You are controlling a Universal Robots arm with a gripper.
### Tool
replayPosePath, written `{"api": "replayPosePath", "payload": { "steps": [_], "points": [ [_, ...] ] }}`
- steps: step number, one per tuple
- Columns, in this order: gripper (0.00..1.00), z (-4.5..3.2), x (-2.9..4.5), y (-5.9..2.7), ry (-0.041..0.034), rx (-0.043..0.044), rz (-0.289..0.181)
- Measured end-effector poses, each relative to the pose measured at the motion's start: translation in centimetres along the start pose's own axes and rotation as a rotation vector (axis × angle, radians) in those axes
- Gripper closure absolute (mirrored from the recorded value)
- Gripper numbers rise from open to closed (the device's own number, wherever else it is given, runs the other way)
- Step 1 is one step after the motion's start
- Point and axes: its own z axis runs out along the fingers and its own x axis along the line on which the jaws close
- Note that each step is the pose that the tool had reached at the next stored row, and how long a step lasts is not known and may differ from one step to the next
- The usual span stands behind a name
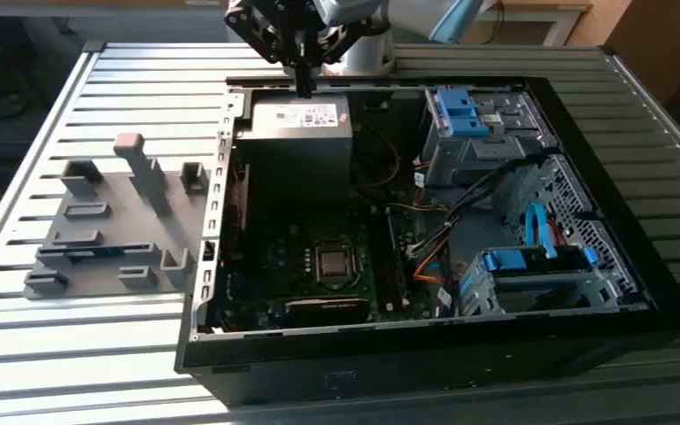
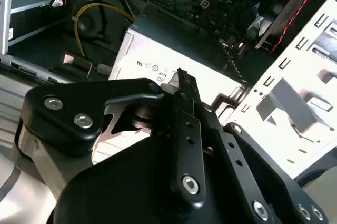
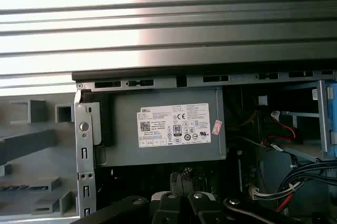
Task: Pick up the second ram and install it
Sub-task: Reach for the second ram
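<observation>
In the exterior view we see a slatted metal surface (image 1: 139, 80) carrying a black computer case (image 1: 435, 354). The case lies open, with its motherboard (image 1: 316, 292) exposed. At nine o'clock from the case a gray slotted rack (image 1: 139, 190) rests on the surface, just beside the case wall. Inside the case, toward twelve o'clock, sits a gray power supply (image 1: 298, 142) with a white label; in the first wrist view its label (image 3: 176, 125) faces the camera.

The end effector (image 1: 305, 87) hangs above the case's twelve o'clock edge and points down just over the power supply. In the second wrist view the end effector (image 2: 180, 79) shows its fingers pressed together into one dark blade, with nothing pinched between them.

The second ram (image 1: 81, 252) appears as a slim blue-green strip standing on edge in a slot of the rack, toward the rack's eight o'clock corner. It is well apart from the end effector, at about eight o'clock from it.

We judge that the pick-up step is in hand and not yet done, because the strip rests untouched in the rack. As we read it, taking the strip calls for the end effector to cross to the rack, spread its fingers, line them up with the strip's thin faces and grip it above the slot.
</observation>
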Motion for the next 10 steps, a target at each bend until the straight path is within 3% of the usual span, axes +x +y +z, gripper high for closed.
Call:
{"api": "replayPosePath", "payload": {
  "steps": [10],
  "points": [
    [0.89, -0.01, 0.19, -0.01, 0.0, 0.0, 0.0]
  ]
}}
